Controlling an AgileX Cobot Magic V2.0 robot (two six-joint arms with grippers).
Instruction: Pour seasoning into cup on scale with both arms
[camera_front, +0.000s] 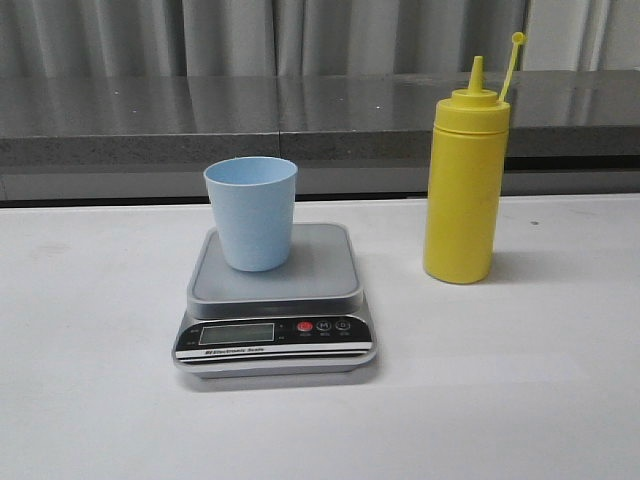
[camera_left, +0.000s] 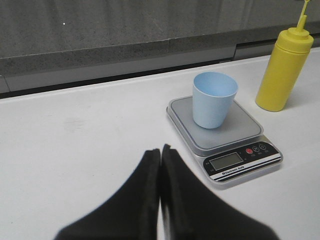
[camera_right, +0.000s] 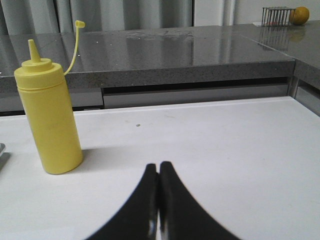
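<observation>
Left hand (camera_left: 160, 152): black fingers pressed together, empty, above bare white table (camera_front: 90, 400), well apart from the flat grey digital scale (camera_front: 276, 300). Small pale blue plastic cup (camera_front: 252, 212): upright on the scale platform's far-left part. Tall yellow plastic squeeze bottle (camera_front: 465, 185): upright on the table beside the scale toward the right edge, cap strap up; right hand (camera_right: 159, 170): closed, empty, near it.

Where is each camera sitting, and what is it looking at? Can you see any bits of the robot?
Front view: looks forward over the table at the cup on the scale and the seasoning; no robot parts show.
Left wrist view: on the left arm, facing cup, scale and seasoning; shut left pincer shows.
Right wrist view: on the right arm, facing the seasoning; shut right pincer shows.
All share the seasoning.
</observation>
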